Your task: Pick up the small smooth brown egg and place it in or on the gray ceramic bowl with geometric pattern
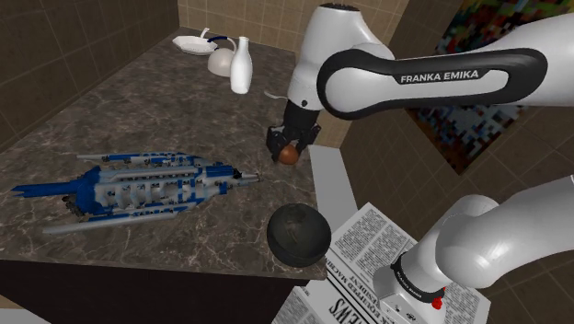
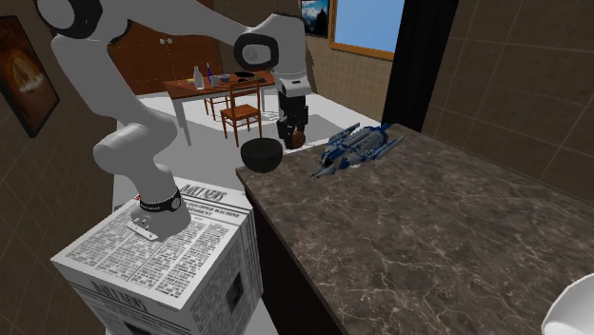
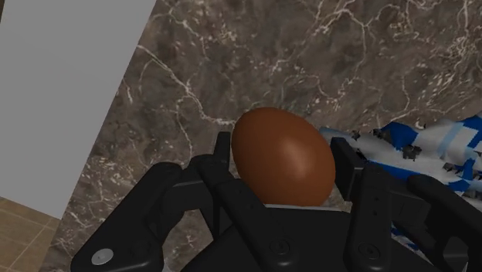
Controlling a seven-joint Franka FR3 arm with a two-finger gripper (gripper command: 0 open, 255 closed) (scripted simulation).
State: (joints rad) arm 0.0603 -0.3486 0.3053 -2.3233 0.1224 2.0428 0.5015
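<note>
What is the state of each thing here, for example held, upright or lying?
Small smooth brown egg, clasped between the black jaws.
Black jaws, shut on the egg.
Dark round bowl, upright at the edge of the brown marble counter.
Blue and grey toy spaceship, lying flat on the counter.
White bottle, standing upright.

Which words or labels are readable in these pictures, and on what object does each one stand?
"FRANKA EMIKA": on the arm, shoulder view.
"DAILY NEWS", probably: headline on the newspaper-printed stand.
Smaller print on the stand: too small to read.
</note>
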